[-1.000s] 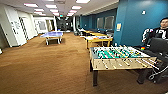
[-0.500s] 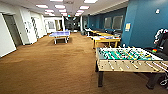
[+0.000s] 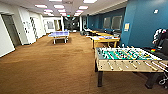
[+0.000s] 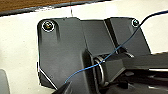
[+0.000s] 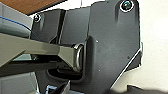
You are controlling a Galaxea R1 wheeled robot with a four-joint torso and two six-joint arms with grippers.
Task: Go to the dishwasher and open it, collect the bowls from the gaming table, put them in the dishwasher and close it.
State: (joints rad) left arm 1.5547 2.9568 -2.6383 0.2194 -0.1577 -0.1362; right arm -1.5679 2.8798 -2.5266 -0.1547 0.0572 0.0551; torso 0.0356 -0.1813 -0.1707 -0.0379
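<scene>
End effectors: opening cannot be told (fingers unclear) | foosball table [image 3: 125, 58] on brown carpet [image 3: 50, 70]

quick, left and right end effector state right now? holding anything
Left end effector: cannot be told; the left wrist view shows the robot's own dark plate and a thin blue wire.
Right end effector: cannot be told; the right wrist view shows the same kind of dark plate.

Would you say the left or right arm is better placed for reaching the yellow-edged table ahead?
Right, tentatively: the yellow-edged table lies ahead on the right, beyond the foosball table, far off for either arm.
</scene>
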